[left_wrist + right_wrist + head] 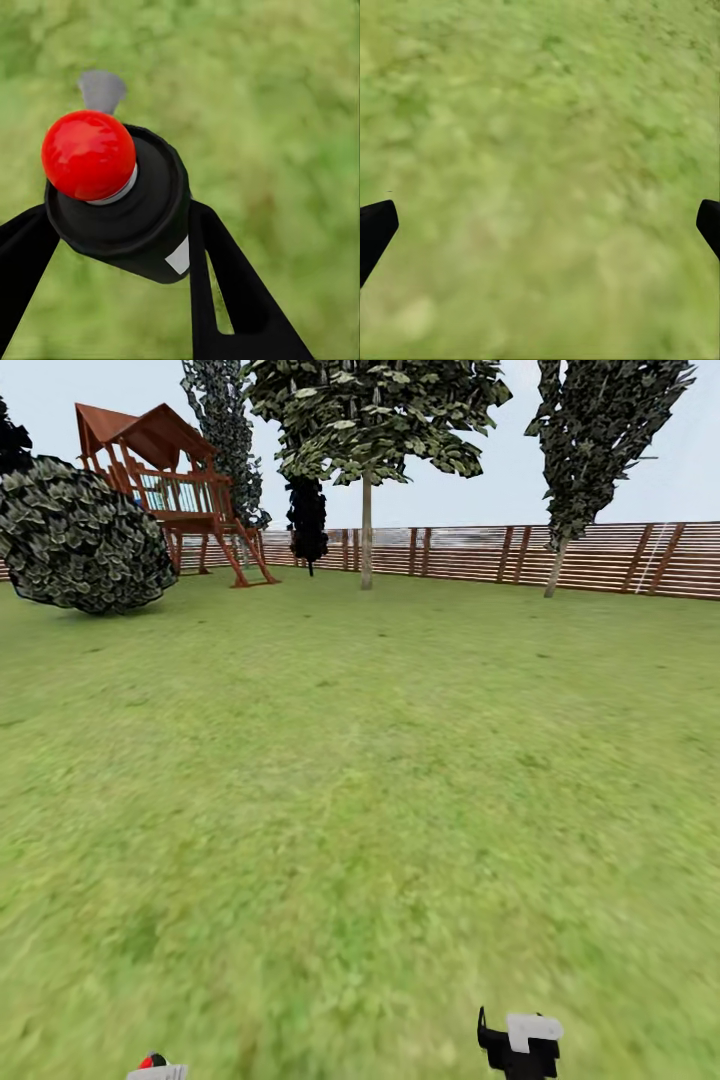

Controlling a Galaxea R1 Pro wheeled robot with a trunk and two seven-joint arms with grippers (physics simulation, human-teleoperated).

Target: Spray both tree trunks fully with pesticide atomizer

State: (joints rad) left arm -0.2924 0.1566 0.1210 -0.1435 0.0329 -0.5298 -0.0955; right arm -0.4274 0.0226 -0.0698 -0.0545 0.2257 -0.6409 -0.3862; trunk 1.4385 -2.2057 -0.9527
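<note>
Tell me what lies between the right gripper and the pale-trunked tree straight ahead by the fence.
In the head view, only bare grass lawn stretches from the right gripper to the tree trunk; the playhouse and round bush stand off to the left.

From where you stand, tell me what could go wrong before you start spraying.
1. The tree trunk ahead stands far across the lawn, near the fence; spray released from here would likely fall short.
2. The left gripper holds the pesticide atomizer between thin fingers; driving over grass might shift it.
3. The second tree leans beside the fence, so covering the fence-facing side of its trunk may be awkward.
</note>
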